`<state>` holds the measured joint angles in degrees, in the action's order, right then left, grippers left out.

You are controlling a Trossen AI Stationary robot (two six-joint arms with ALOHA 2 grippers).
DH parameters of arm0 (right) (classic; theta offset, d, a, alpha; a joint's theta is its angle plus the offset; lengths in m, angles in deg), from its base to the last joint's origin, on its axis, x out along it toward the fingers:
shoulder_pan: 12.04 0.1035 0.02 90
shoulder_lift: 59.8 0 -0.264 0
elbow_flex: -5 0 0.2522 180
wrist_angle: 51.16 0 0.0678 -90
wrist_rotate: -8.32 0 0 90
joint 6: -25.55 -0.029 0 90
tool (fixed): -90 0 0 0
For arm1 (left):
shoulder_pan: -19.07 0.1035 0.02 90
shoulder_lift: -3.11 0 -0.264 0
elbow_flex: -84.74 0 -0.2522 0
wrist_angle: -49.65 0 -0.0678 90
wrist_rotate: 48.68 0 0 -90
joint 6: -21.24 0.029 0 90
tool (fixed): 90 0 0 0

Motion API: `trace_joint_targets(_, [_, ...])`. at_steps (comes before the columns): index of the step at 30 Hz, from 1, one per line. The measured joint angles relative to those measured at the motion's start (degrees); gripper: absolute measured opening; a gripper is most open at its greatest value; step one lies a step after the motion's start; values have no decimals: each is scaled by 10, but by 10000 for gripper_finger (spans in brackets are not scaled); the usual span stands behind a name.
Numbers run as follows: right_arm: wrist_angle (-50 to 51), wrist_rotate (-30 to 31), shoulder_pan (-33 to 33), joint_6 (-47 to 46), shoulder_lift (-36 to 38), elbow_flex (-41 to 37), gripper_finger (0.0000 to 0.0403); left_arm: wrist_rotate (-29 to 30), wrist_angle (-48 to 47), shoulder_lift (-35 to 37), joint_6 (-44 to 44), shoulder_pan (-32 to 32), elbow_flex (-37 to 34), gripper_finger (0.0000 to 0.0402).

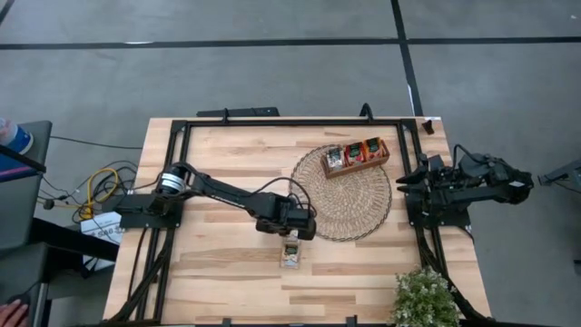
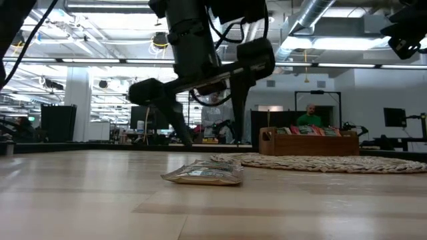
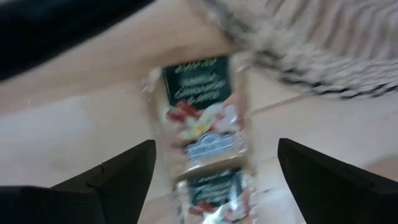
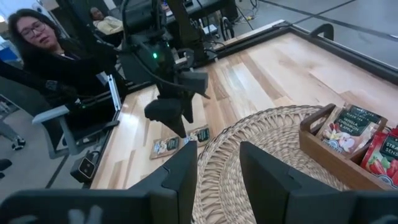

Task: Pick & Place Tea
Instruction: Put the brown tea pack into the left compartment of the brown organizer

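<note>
We saw the left gripper [image 1: 292,238], fingers spread open, above two pale tea sachets [image 1: 290,253] lying on the bench [image 1: 218,272] just beside the wicker mat [image 1: 359,213]. Upon the mat stood the wooden tray [image 1: 355,156] with more sachets. The right gripper [image 1: 405,182], fingers partly apart and empty, waited beyond the mat.

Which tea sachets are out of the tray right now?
The pale sachets lying flat on the bare table beside the wicker mat, under the left hand; the rest stand in the wooden tray.
</note>
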<state>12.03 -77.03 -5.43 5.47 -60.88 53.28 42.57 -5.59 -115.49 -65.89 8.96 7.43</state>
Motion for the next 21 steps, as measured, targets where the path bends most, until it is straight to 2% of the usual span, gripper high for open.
trace_joint_targets(12, [-2, 14, 0, -5, 0, 0, 113, -28, 12, -26, -12, 3, 0, 327])
trace_joint_targets(16, [-2, 14, 0, -5, 0, 0, 113, -26, -7, -27, -3, 8, 0, 307])
trace_joint_targets(21, [-3, 14, 0, -5, 0, 0, 113, -30, 13, -39, 8, 9, 1, 278])
